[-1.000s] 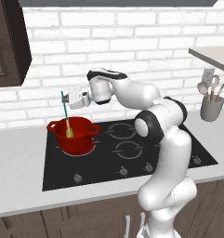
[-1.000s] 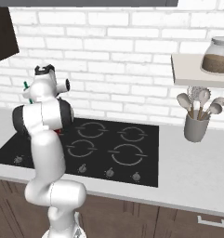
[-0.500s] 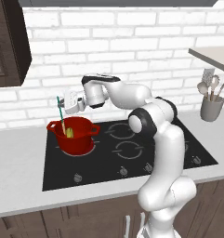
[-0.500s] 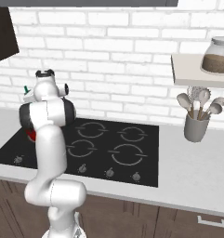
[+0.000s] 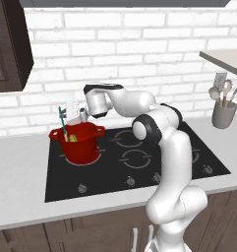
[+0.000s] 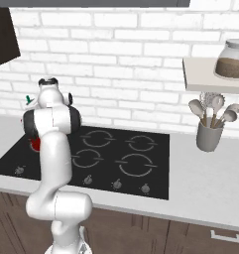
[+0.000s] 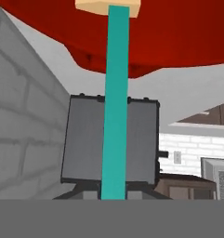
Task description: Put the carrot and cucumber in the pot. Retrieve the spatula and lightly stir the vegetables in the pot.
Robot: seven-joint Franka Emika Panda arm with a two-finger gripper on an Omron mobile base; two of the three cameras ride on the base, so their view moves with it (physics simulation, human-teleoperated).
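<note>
Where the arm reaches left, hand (image 5: 70, 117) clamped on spatula (image 5: 62, 123) over pot (image 5: 80, 142).

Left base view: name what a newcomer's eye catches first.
The glossy red pot on the hob's back-left burner, a yellow-green piece showing inside. The claw beside it is shut on the teal-handled spatula, which stands steeply with its lower end in the pot.
</note>
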